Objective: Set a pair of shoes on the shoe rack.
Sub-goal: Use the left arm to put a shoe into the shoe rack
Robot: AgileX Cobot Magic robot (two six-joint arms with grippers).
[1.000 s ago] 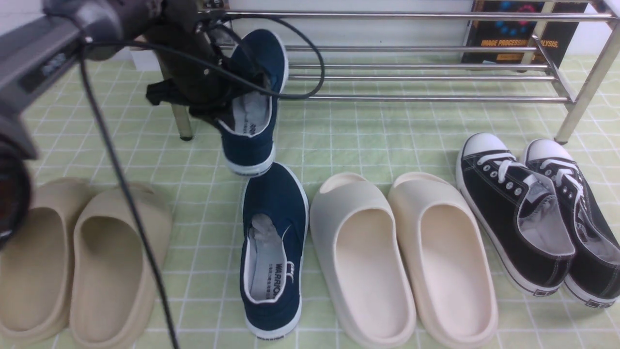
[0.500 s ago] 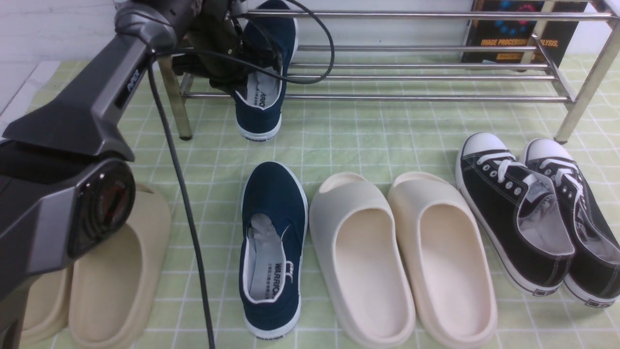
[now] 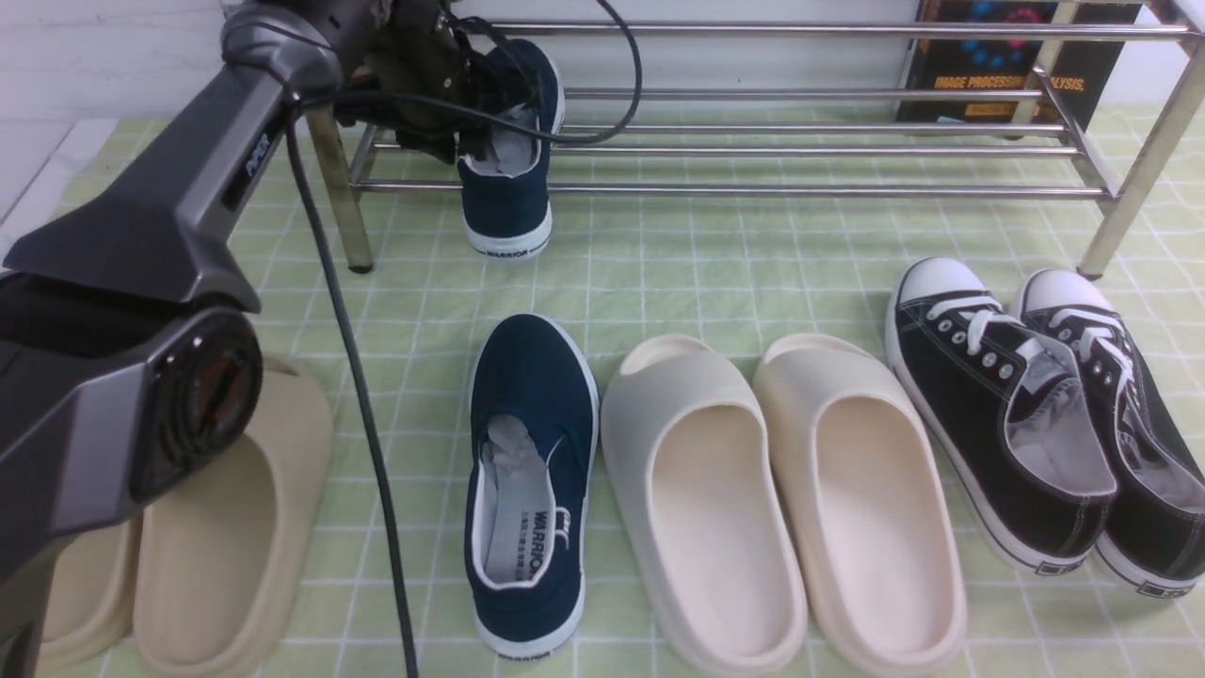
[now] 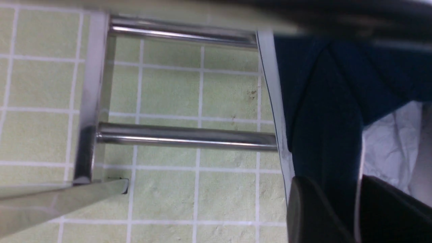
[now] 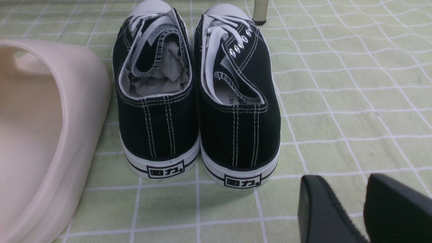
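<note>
My left gripper (image 3: pixel 471 132) is opening around the side wall of one navy slip-on shoe (image 3: pixel 508 193) at the left end of the silver shoe rack (image 3: pixel 828 190). The shoe lies toe-in across the lower bars, with its heel hanging over the front bar. In the left wrist view my gripper (image 4: pixel 332 184) is parted around the navy wall (image 4: pixel 320 101), one finger inside by the white lining, with the rack bars (image 4: pixel 185 138) beside it. The other navy shoe (image 3: pixel 532 480) lies on the mat in the front middle. My right gripper (image 5: pixel 337 180) is open and empty, low over the mat.
Two beige slides (image 3: pixel 216 527) lie at front left under my left arm. Two cream slides (image 3: pixel 781 508) lie right of the loose navy shoe. Black lace-up sneakers (image 3: pixel 1026 414) lie at the right, just ahead of my right gripper (image 5: pixel 195 94). A dark book (image 3: pixel 1007 75) leans behind the rack.
My left arm has carried the navy shoe away from me onto the rack's left end. The shoe went from hanging tilted in the air to lying flatter across the lower bars.
</note>
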